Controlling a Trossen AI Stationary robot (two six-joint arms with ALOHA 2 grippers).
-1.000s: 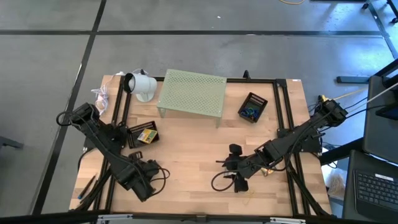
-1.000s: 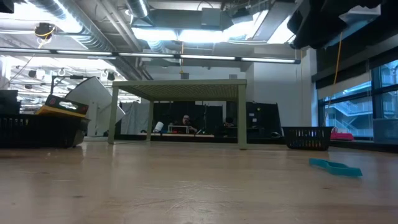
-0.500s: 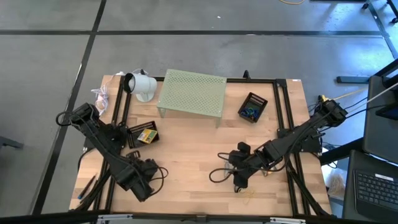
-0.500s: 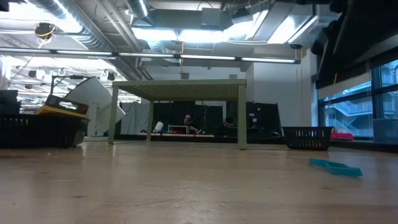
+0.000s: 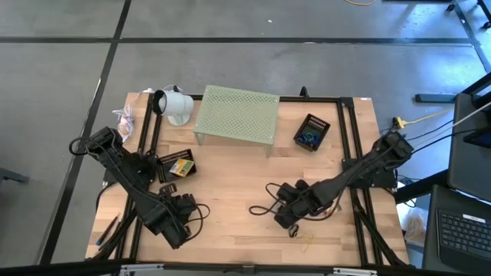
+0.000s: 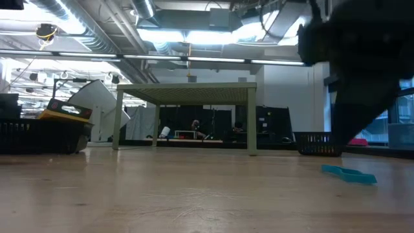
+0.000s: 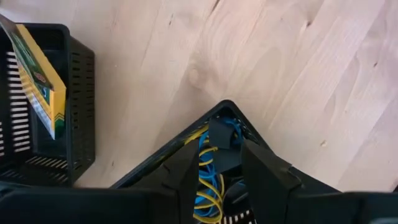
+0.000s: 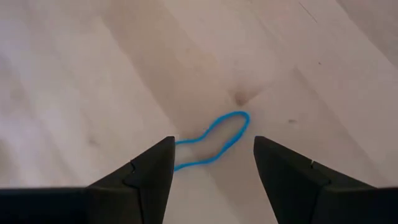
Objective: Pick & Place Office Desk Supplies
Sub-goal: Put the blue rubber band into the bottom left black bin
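A thin blue rubber-band loop (image 8: 225, 127) lies flat on the wooden table, also seen as the blue band (image 6: 349, 173) in the low view. My right gripper (image 8: 212, 143) is open and hovers over it, fingertips on either side of the band's nearer end, not touching. In the high view my right gripper (image 5: 278, 205) covers the band. My left gripper (image 5: 182, 212) waits near the table's near left, open a little. A yellow-green card box (image 5: 179, 166) stands in a black basket (image 5: 166, 159).
A pale green perforated riser (image 5: 236, 113) stands toward the far edge, a white cup-shaped object (image 5: 175, 105) to its left. A second black basket (image 5: 311, 132) holds small items at the far right. A tan rubber-band loop (image 5: 305, 238) lies near the near edge.
My right gripper has come down toward the blue band; in the low view its dark bulk has grown larger at the right. The band has stayed where it was.
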